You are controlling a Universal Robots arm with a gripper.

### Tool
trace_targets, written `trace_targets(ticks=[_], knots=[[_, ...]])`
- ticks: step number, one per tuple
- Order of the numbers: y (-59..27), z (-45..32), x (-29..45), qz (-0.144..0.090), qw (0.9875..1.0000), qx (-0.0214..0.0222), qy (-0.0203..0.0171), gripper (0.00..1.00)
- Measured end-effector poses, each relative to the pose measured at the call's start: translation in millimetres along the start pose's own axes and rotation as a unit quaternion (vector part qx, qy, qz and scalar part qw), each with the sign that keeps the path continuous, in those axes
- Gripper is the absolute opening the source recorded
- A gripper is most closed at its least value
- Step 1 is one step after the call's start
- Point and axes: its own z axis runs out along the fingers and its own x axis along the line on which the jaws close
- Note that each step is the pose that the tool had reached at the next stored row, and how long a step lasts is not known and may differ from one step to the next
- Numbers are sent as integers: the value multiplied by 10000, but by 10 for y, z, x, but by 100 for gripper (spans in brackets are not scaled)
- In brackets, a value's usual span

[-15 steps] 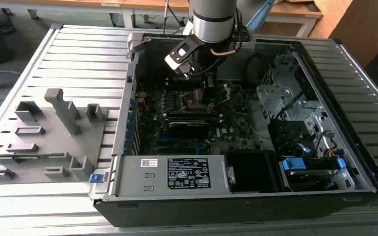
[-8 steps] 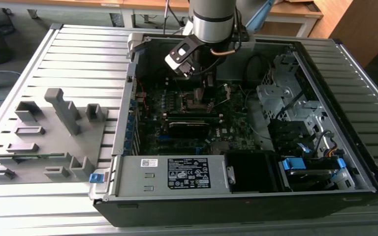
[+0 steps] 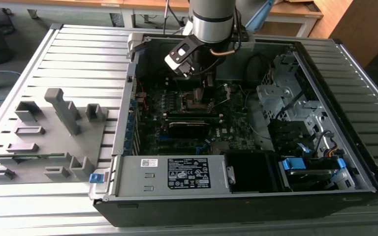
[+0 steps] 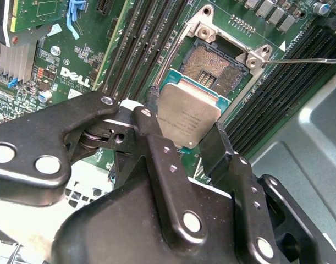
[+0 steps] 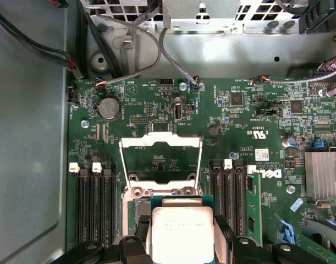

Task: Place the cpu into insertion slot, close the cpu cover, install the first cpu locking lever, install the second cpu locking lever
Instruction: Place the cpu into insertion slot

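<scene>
My gripper (image 4: pixel 184 140) is shut on the cpu (image 4: pixel 187 116), a square chip with a dull silver top and a green edge, pinched on two opposite sides by black fingers (image 4: pixel 151 132). The chip hangs just above and partly over the insertion slot (image 4: pixel 214 66), whose dark pin field lies uncovered. In the first wrist view the cpu (image 5: pixel 181 231) sits between the fingers, and the cpu cover (image 5: pixel 159 142), a silver frame, stands swung open beyond the socket. A thin locking lever (image 4: pixel 305 60) sticks out sideways, unlatched. The exterior view shows the gripper (image 3: pixel 205 83) low inside the computer case over the motherboard.
Black memory slots (image 5: pixel 93 203) flank the socket on both sides. A finned heatsink (image 5: pixel 324 173) and a cable bundle (image 5: pixel 129 49) lie nearby. The open case (image 3: pixel 130 98) has tall walls, a power supply (image 3: pixel 169 174) at the front and drive bays (image 3: pixel 294 118) on the exterior view's right. A grey fixture (image 3: pixel 57 132) stands outside.
</scene>
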Motion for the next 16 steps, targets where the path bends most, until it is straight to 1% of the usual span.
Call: trace_targets(ticks=[9, 16], knots=[[-6, 26, 0, -1, 10000, 1, -1, 54], [-9, 31, 2, -4, 10000, 0, -1, 54]])
